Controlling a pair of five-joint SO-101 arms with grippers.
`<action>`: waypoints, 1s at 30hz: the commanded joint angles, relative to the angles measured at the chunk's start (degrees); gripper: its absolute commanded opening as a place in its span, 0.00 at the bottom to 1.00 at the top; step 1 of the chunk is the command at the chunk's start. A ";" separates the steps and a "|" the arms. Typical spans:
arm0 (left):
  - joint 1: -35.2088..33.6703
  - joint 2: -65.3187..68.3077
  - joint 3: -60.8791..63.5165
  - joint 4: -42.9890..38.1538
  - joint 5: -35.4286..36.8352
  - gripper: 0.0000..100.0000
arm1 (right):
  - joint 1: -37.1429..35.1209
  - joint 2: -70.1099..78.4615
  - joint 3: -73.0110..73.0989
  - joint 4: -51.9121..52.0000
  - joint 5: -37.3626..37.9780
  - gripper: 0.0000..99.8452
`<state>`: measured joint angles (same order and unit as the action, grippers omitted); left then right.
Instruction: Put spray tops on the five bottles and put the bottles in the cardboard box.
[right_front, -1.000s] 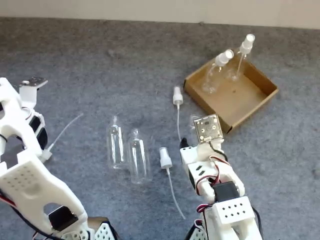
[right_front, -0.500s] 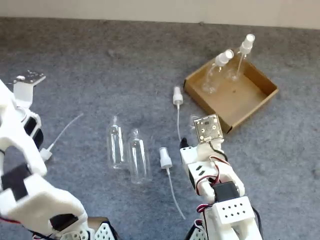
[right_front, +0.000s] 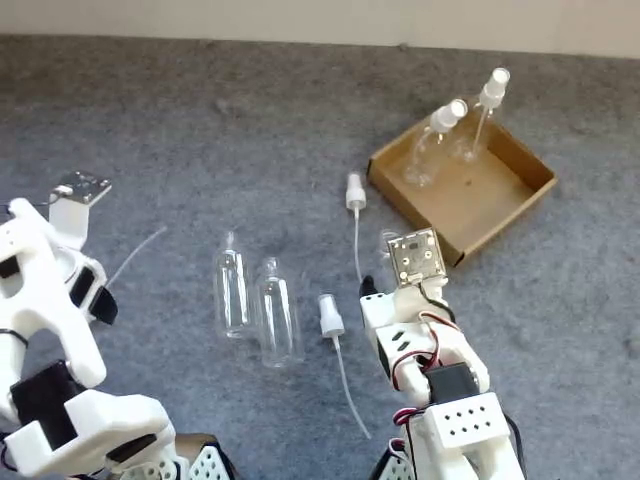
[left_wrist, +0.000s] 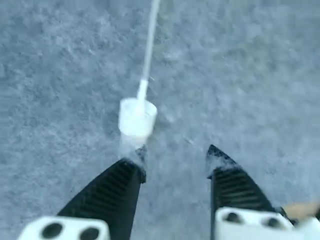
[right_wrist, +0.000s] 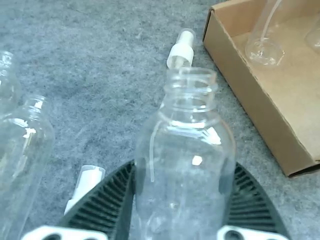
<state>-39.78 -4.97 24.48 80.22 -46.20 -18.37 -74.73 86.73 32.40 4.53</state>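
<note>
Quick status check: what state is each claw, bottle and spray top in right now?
Left claw: open.
Right claw: part open, around a bottle.
Held bottle: uncapped, gripped by the right claw.
Table bottles: lying, uncapped.
Boxed bottles: spray tops on, in cardboard box.
Loose spray tops: lying unattached.

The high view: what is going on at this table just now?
The right hand grips a clear plastic bottle with no top. The left hand is open over a white spray top on the grey carpet. Two capped bottles are in the brown cardboard box; two bare bottles lie loose.
</note>
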 joint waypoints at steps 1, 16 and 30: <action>1.36 -3.12 2.59 -7.38 -0.79 0.17 | -0.57 -1.01 -0.75 -1.19 0.00 0.19; -0.22 -2.77 7.34 -16.26 -9.05 0.16 | -0.57 -1.01 -0.75 -1.19 0.00 0.19; -0.84 -2.77 16.66 -28.84 -14.51 0.16 | -0.57 -1.01 -0.75 -1.19 0.00 0.19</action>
<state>-39.96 -5.14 40.57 52.53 -58.77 -18.37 -74.73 86.73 32.40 4.53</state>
